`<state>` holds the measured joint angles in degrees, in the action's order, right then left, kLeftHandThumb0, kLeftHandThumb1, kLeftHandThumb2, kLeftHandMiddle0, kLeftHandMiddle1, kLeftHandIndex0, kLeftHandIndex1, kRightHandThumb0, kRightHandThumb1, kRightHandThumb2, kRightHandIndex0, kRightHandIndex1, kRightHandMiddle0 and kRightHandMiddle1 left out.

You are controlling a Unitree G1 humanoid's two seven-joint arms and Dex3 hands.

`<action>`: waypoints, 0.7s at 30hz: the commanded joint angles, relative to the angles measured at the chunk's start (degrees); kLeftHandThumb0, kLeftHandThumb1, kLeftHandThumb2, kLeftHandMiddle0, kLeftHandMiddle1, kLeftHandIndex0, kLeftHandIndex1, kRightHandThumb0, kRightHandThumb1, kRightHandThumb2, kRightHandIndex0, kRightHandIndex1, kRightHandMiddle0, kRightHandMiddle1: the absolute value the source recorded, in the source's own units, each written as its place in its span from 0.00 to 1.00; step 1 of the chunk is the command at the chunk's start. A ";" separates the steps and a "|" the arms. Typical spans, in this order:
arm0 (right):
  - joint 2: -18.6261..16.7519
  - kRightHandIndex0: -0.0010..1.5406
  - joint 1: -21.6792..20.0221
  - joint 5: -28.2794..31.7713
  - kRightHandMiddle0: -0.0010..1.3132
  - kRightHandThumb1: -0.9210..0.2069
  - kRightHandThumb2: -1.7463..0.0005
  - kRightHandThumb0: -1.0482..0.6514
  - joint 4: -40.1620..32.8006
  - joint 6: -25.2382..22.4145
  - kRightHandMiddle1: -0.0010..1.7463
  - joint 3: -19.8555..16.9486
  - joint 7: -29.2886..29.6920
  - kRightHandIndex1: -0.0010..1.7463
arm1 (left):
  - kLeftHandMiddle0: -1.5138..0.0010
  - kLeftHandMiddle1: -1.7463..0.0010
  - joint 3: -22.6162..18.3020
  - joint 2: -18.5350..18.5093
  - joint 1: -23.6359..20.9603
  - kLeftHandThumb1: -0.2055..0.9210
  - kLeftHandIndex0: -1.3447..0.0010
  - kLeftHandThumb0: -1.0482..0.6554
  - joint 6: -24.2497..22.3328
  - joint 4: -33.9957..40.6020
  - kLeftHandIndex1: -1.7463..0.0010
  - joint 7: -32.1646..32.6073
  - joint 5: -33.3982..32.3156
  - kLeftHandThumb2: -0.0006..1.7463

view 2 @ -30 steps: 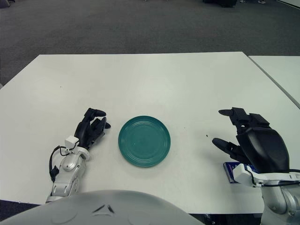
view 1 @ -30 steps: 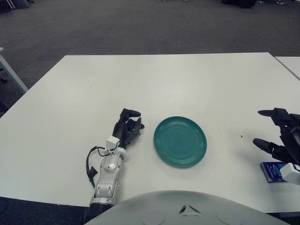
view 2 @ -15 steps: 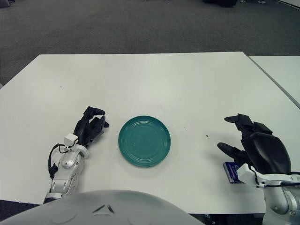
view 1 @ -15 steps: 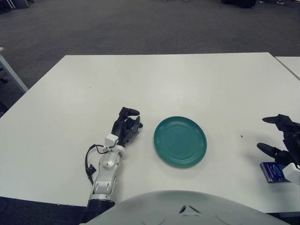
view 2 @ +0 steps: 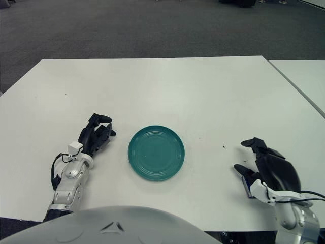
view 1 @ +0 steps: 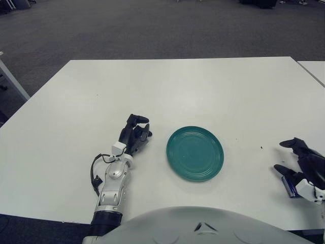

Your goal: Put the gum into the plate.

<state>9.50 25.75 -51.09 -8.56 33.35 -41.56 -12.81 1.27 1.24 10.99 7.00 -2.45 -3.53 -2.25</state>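
Observation:
The teal plate (view 1: 195,153) lies flat at the middle front of the white table (view 1: 177,86). The gum, a small blue pack (view 2: 246,186), lies near the front right edge, and only its left end shows under my right hand. My right hand (view 2: 248,156) is low over the pack with its fingers spread, and no grip on it shows. My left hand (view 1: 135,131) rests on the table just left of the plate, fingers relaxed, holding nothing.
A second white table (view 2: 304,76) stands to the right across a narrow gap. Dark carpet lies beyond the far edge. The gum pack sits close to the table's front edge.
My right hand has dropped down and toward the front edge, onto the gum pack, covering most of it. My left hand has shifted slightly left.

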 commanded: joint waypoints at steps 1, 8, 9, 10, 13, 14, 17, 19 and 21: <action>2.52 0.27 10.72 -4.17 0.03 0.00 0.79 0.21 4.68 -1.52 0.64 4.41 4.55 0.31 | 0.70 0.08 -1.13 -0.93 -1.00 1.00 0.85 0.41 -2.40 -2.33 0.00 -0.66 -1.10 0.30; 2.42 0.27 7.85 -7.64 0.03 0.00 0.75 0.20 14.03 -6.12 0.64 12.29 14.25 0.29 | 0.71 0.08 -1.48 -1.05 -1.65 0.98 0.84 0.40 -2.21 -3.02 0.00 -0.69 -1.17 0.32; 2.88 0.27 7.23 -7.66 0.03 0.00 0.75 0.20 15.58 -6.65 0.64 13.32 15.67 0.29 | 0.71 0.09 -1.45 -1.03 -1.66 0.98 0.84 0.40 -2.19 -3.04 0.00 -0.58 -1.01 0.32; 3.33 0.28 6.77 -7.60 0.03 0.00 0.75 0.20 16.69 -7.18 0.64 14.27 16.81 0.29 | 0.71 0.09 -1.47 -1.03 -1.78 0.99 0.84 0.40 -2.20 -3.14 0.00 -0.52 -0.92 0.31; 3.94 0.28 6.38 -7.22 0.03 0.00 0.75 0.21 17.76 -7.82 0.63 16.05 19.63 0.29 | 0.71 0.10 -1.46 -0.96 -1.83 0.99 0.85 0.40 -2.21 -3.15 0.00 -0.44 -0.71 0.30; 4.12 0.28 6.25 -7.07 0.03 0.00 0.75 0.21 18.06 -8.06 0.63 16.56 20.40 0.29 | 0.71 0.10 -1.44 -0.92 -1.77 1.00 0.85 0.40 -2.14 -3.10 0.00 -0.42 -0.70 0.30; 5.05 0.29 4.33 -6.85 0.03 0.00 0.75 0.21 21.81 -9.15 0.63 18.52 23.91 0.29 | 0.71 0.10 -1.43 -0.82 -1.56 1.00 0.85 0.41 -2.02 -2.81 0.00 -0.64 -0.99 0.30; 5.82 0.29 3.25 -6.67 0.04 0.00 0.75 0.21 24.18 -9.80 0.63 19.68 25.82 0.29 | 0.71 0.10 -1.43 -0.84 -1.51 1.00 0.85 0.41 -2.10 -2.73 0.00 -0.79 -1.12 0.30; 6.44 0.29 2.43 -6.56 0.04 0.00 0.75 0.21 26.59 -10.31 0.63 20.72 28.14 0.29 | 0.70 0.10 -1.53 -0.90 -1.52 1.00 0.85 0.41 -2.39 -2.58 0.00 -0.90 -1.30 0.30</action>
<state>14.36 23.54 -56.27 4.84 26.81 -26.92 12.69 0.00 1.00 9.16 6.43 -4.19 -3.78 -3.08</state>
